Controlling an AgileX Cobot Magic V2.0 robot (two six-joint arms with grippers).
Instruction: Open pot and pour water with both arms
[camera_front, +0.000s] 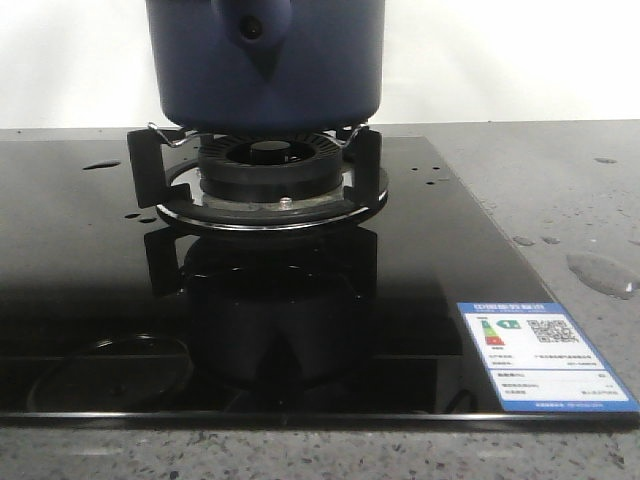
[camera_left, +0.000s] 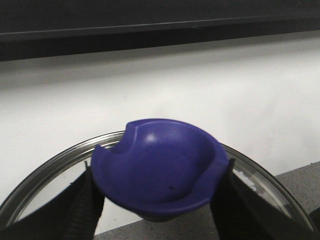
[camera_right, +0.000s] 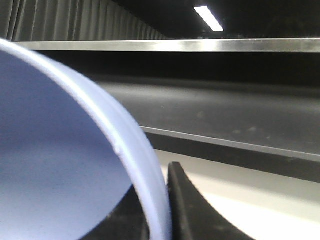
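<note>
The dark navy pot (camera_front: 300, 80) stands on the burner support at the back centre of the front view, its stub handle socket (camera_front: 254, 30) facing me; its top is cut off by the frame. No gripper shows in the front view. My left gripper (camera_left: 157, 197) is shut on the blue knob (camera_left: 160, 165) of a glass lid (camera_left: 45, 172) with a metal rim, held in the air. My right gripper (camera_right: 157, 210) is shut on the rim of a pale blue bowl (camera_right: 60, 165). Water shows as a puddle (camera_front: 602, 272) and drops on the grey counter.
The gas burner (camera_front: 265, 165) with its black pan supports sits on a black glass hob (camera_front: 80, 260). An energy label sticker (camera_front: 545, 355) is at the hob's front right corner. A few drops (camera_front: 100, 165) lie on the hob's back left. Grey counter (camera_front: 560, 190) lies to the right.
</note>
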